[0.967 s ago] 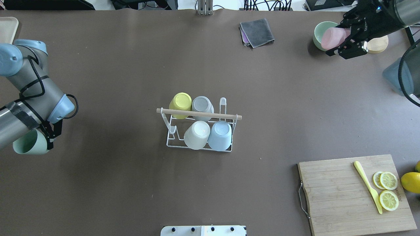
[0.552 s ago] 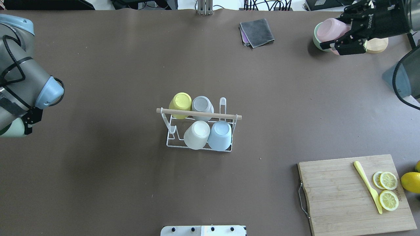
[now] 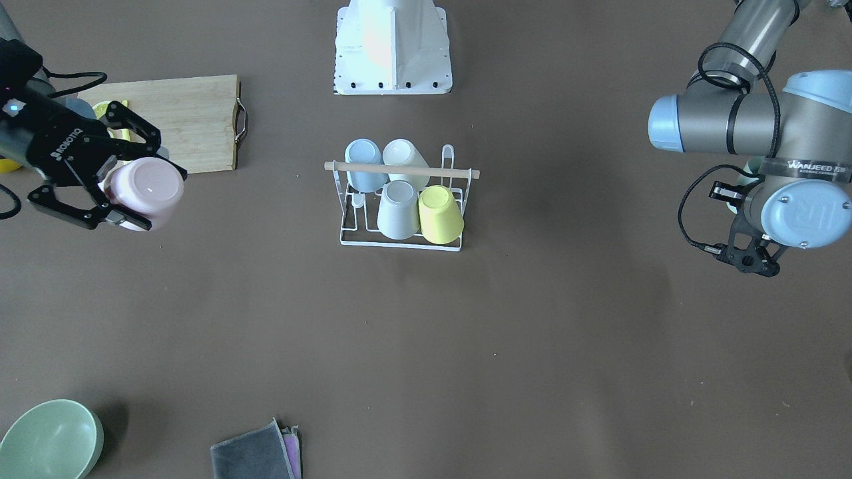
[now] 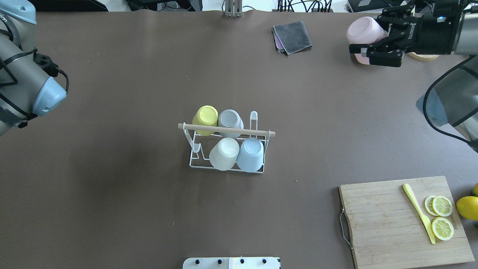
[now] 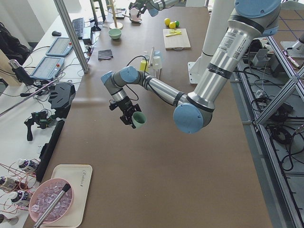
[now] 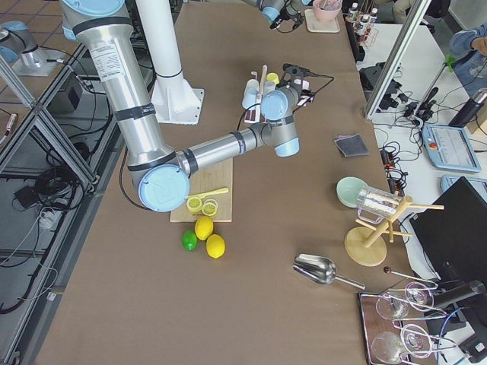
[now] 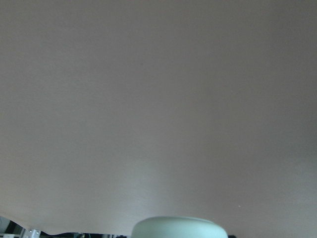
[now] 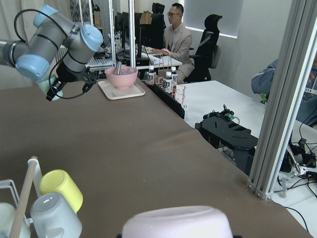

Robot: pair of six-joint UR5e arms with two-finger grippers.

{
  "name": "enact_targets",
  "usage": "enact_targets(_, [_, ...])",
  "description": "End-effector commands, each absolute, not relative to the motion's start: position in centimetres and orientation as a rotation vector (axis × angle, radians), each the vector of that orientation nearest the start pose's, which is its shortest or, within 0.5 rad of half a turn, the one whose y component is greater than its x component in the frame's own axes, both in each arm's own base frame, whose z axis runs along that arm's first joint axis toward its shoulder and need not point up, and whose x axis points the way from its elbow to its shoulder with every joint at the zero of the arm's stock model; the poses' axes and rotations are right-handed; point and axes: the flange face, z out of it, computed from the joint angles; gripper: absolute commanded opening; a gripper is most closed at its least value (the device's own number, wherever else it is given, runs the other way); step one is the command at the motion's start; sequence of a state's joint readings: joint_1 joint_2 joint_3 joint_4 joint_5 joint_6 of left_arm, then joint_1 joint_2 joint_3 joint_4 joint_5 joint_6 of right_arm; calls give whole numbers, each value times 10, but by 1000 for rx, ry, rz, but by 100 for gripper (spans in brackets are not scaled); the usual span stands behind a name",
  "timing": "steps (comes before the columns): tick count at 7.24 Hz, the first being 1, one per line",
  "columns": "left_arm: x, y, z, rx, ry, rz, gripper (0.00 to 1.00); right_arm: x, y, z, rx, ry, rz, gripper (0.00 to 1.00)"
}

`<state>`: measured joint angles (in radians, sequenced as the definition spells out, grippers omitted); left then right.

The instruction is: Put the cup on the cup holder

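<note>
The brown table (image 4: 112, 205) bears the white wire cup holder with wooden rod (image 4: 261, 132) at centre. The right gripper (image 3: 136, 181) is clamped on a pink cup (image 4: 364, 31), well apart; overhead hides what the left-end view shows: left gripper (image 5: 134, 118) clasping a pale green cup (image 5: 140, 120).

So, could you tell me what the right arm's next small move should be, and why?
Probably carry the pink cup toward the cup holder. The right gripper is shut on it, far from the holder, whose prong beside the grey cup stands free.
</note>
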<state>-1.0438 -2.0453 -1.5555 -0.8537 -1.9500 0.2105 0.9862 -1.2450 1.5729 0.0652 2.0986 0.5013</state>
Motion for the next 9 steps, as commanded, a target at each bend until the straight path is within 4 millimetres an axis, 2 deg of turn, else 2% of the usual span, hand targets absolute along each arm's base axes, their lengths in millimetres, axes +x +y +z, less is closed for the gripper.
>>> enact_targets(1, [224, -594, 434, -59, 250, 729, 0, -313, -458, 302, 1527, -1414, -461, 0])
enact_targets(2, [225, -599, 428, 29, 250, 742, 0, -330, -449, 296, 1525, -1433, -444, 0])
enact_targets(3, [225, -609, 433, 203, 233, 738, 0, -337, -447, 291, 1521, -1444, -450, 0])
enact_targets(5, [221, -602, 445, 391, 298, 606, 0, -340, -446, 290, 1519, -1449, -455, 0])
enact_targets(6, [222, -604, 433, 482, 334, 569, 0, -344, -444, 289, 1509, -1451, -459, 0])
enact_targets(7, [221, -603, 410, 601, 386, 519, 0, -351, -448, 287, 1477, -1423, -465, 0])
enact_targets(8, [220, -594, 409, 623, 456, 400, 0, -362, -454, 268, 1461, -1413, -470, 0])
enact_targets(9, [222, -593, 397, 685, 537, 290, 0, -370, -457, 254, 1453, -1408, -465, 0])
